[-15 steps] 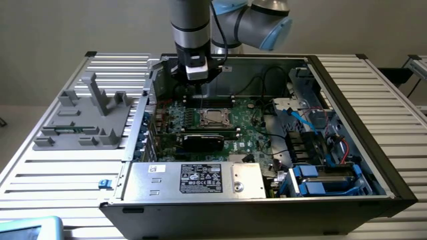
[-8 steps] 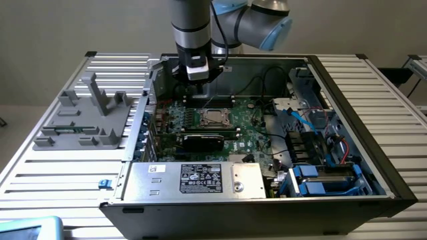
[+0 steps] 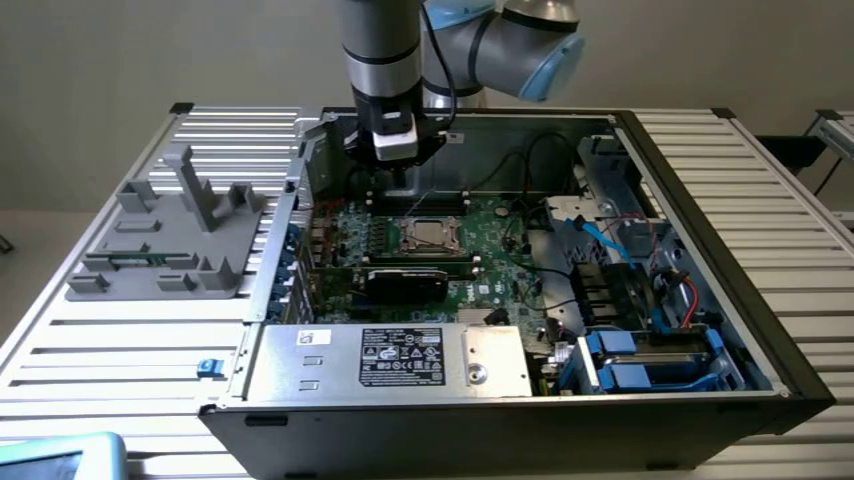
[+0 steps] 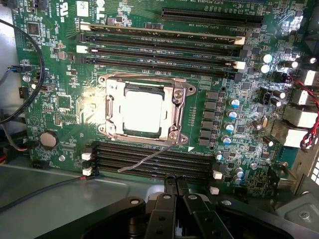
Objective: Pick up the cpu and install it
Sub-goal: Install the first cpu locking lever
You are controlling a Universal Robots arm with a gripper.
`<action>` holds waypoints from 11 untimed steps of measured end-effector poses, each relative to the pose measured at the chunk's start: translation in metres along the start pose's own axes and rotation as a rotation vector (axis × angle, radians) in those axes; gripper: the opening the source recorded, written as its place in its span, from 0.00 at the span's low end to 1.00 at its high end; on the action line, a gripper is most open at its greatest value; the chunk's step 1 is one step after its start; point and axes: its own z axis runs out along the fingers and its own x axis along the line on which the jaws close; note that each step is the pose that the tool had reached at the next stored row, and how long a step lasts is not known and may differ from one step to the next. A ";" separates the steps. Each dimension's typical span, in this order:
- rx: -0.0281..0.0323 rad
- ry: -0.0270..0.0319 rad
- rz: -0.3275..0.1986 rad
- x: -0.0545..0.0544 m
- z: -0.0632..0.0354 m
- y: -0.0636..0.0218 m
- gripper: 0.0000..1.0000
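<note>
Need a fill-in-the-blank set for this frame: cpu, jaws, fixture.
1. On the motherboard, the cpu lies in its ___.
2. The gripper has its jaws ___.
3. The grey fixture stands outside the case, on the exterior view's ___.
Missing: socket; shut; left.

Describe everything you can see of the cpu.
The cpu is a flat square chip with a dull silver metal top that glares under the light. It lies flat inside the socket's metal frame on the green motherboard, and the frame borders it on all sides. Nothing grips it; the shut gripper hangs apart from it.
</note>
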 end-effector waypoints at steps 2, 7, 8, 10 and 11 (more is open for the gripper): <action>0.0000 0.0000 0.000 0.000 0.0000 0.0000 0.12; -0.0023 0.0090 0.037 0.000 0.0003 0.0001 0.12; -0.0035 0.0125 0.052 0.000 0.0004 0.0001 0.12; -0.0057 0.0184 0.076 0.000 0.0006 0.0001 0.12; -0.0059 0.0188 0.078 0.000 0.0005 0.0001 0.12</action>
